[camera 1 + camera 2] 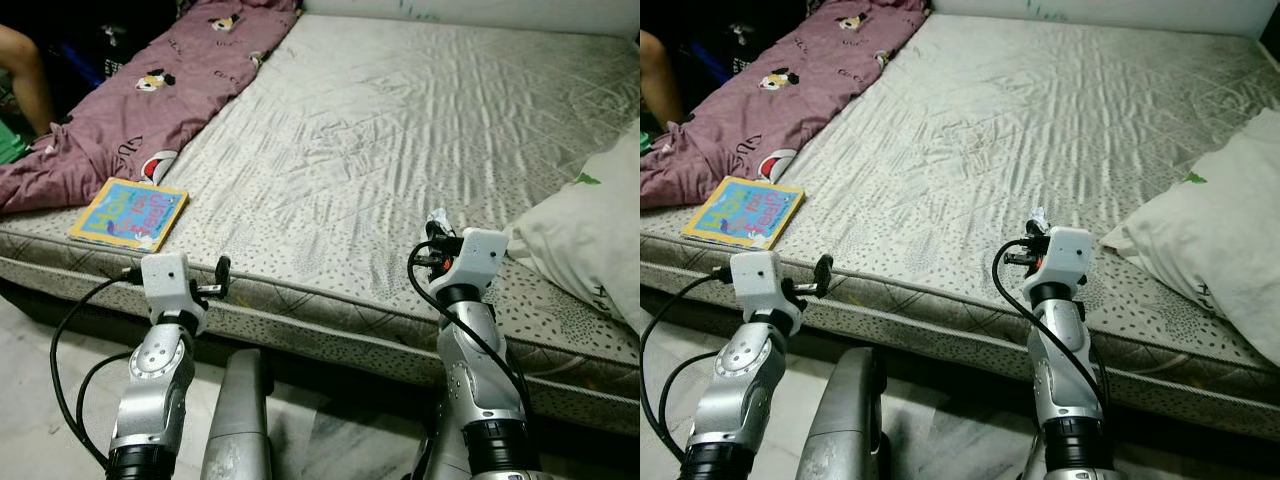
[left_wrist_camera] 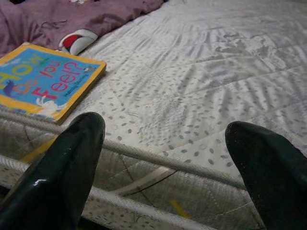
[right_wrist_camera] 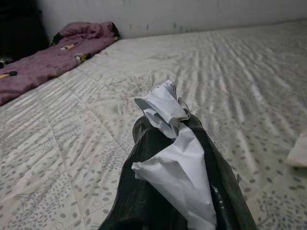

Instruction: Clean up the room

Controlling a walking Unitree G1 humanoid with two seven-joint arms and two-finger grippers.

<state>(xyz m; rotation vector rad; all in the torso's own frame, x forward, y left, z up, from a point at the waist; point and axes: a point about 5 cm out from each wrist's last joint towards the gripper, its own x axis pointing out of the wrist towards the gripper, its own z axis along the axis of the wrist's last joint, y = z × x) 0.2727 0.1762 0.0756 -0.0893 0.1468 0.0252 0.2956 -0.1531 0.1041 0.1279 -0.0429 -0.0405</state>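
My right gripper (image 3: 168,143) is shut on a crumpled piece of white paper (image 3: 170,139), held over the front edge of the mattress; the paper (image 1: 437,220) peeks out above the wrist. My left gripper (image 2: 165,158) is open, its two black fingers (image 2: 72,163) spread before the mattress edge, empty. A blue and yellow children's book (image 1: 128,213) lies flat near the mattress's front left corner, just left of and beyond the left gripper. A purple patterned blanket (image 1: 150,90) lies bunched along the left side of the bed.
The bare grey mattress (image 1: 400,130) fills the middle. A white pillow (image 1: 590,235) lies at the right edge. A person's leg (image 1: 25,75) is at the far left beside the bed. A wall (image 3: 192,14) runs behind the bed's head.
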